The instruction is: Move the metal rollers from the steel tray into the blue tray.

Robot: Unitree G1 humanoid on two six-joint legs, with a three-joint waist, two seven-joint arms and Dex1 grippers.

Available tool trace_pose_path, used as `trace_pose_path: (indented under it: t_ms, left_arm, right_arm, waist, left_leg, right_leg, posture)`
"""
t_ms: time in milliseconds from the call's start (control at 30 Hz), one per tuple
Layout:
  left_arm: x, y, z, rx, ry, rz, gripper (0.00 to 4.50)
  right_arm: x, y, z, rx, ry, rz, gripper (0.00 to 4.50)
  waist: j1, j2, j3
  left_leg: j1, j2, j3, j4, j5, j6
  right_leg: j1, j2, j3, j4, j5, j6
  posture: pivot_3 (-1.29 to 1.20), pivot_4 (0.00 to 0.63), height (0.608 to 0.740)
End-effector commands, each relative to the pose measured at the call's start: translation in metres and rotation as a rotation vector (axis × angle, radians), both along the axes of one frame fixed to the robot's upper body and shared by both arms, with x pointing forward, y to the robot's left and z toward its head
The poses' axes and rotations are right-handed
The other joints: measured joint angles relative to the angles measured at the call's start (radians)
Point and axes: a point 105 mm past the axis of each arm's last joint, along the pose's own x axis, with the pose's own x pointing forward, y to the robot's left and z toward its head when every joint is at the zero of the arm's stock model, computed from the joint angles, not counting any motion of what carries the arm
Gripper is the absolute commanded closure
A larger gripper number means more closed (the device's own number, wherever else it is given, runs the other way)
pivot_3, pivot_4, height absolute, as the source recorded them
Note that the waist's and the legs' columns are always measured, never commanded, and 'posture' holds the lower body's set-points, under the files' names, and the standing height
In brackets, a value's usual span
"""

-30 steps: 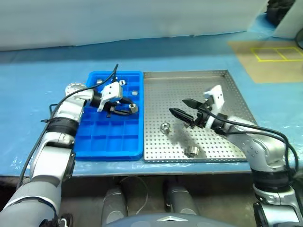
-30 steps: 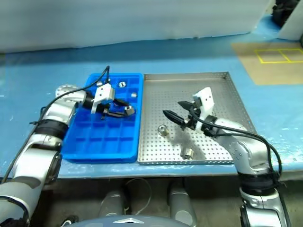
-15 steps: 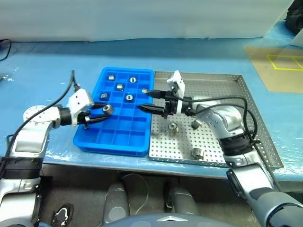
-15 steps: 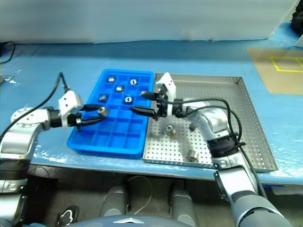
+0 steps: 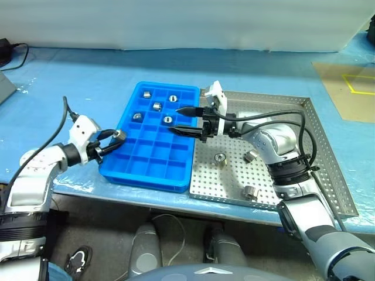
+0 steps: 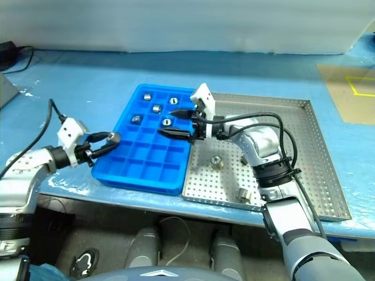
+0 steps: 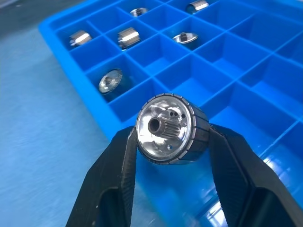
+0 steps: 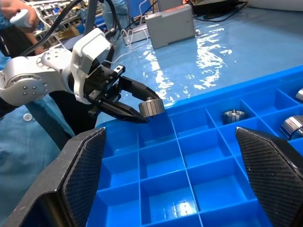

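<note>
**Rollers split between the two trays**

The blue tray [image 5: 151,153] lies just beside the steel tray [image 5: 281,170], on its left. Six shiny metal rollers [image 5: 157,106] sit in separate compartments at its far end. Three rollers [image 5: 220,157] lie on the perforated floor. One roller [image 7: 170,128] is pinched above the tray's left edge.

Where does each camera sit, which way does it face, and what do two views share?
Left eye view, head: looks down on the blue tray, the steel tray, both arms.
Right eye view: the same scene.
Left wrist view: looks along the left gripper, shut on a roller, over the blue tray.
Right wrist view: looks across the blue tray between the open right gripper fingers at the left gripper.
Both wrist views share the held roller.
</note>
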Motion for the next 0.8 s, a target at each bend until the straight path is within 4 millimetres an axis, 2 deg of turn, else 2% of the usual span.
trace_pose_path:
  t_ms: [33,167,267,367,433,567,733,800]
  left_arm:
    - [0.0,-0.003,0.002,0.029,-0.01,-0.03,2.62]
    - [-0.003,0.001,-0.012,0.051,0.052,-0.044,2.62]
    - [-0.007,0.005,-0.019,0.085,0.08,-0.073,1.62]
    - [0.002,0.005,-0.012,0.069,0.044,-0.05,0.56]
    - [0.01,-0.001,-0.004,0.053,0.011,-0.049,0.02]
    - [0.022,-0.024,0.015,0.012,-0.056,-0.106,0.02]
    - [0.063,-0.09,0.075,-0.242,-0.225,-0.134,0.02]
    - [0.072,-0.118,0.091,-0.321,-0.242,-0.175,0.02]
  right_arm:
    - [-0.002,-0.003,0.007,0.015,-0.041,-0.012,0.0]
    - [-0.003,-0.006,0.005,0.016,-0.043,-0.034,0.0]
    - [-0.001,-0.009,0.005,0.024,-0.044,-0.061,0.0]
    - [-0.001,-0.012,0.005,0.029,-0.039,-0.08,0.0]
    - [-0.001,-0.014,0.004,0.027,-0.04,-0.095,0.0]
    - [0.0,-0.019,0.004,0.028,-0.043,-0.122,0.0]
    - [-0.002,-0.03,0.012,0.042,-0.065,-0.181,0.0]
    - [-0.004,-0.038,0.018,0.051,-0.079,-0.214,0.0]
  waist:
    - [-0.002,0.0,0.0]
    - [-0.012,0.0,0.0]
    - [-0.014,0.0,0.0]
    - [-0.014,0.0,0.0]
    - [-0.013,0.0,0.0]
    - [-0.011,0.0,0.0]
    - [-0.011,-0.001,0.0]
    - [-0.017,-0.001,0.0]
  left_leg:
    - [0.0,0.0,0.0,0.0,0.0,0.0]
    - [0.0,0.0,0.0,0.0,0.0,0.0]
    - [0.001,0.0,0.0,0.0,0.0,0.0]
    - [0.002,0.0,0.0,0.0,0.001,-0.001]
    - [0.003,0.0,0.0,0.0,0.002,-0.003]
    - [0.004,0.0,0.0,0.002,0.004,-0.005]
    - [0.002,-0.001,-0.001,0.004,0.006,-0.005]
    - [0.001,-0.002,-0.001,0.006,0.006,-0.005]
  right_leg:
    - [0.0,0.0,0.0,0.0,0.0,0.0]
    - [0.0,0.001,0.0,0.0,0.0,0.0]
    - [0.0,0.001,0.001,0.001,0.0,0.0]
    - [0.0,0.001,0.001,0.002,0.0,0.0]
    - [0.0,0.001,0.001,0.005,0.0,0.0]
    - [0.0,0.0,0.002,0.008,0.0,0.0]
    - [0.0,-0.001,0.002,0.01,0.001,0.0]
    - [0.0,-0.001,0.003,0.011,0.001,0.001]
  posture:
    - [0.1,0.15,0.74]
    - [0.07,0.15,0.74]
    - [0.06,0.15,0.74]
    - [0.04,0.15,0.74]
    - [0.03,0.15,0.74]
    - [0.0,0.15,0.74]
    - [-0.12,0.15,0.74]
    - [-0.18,0.15,0.74]
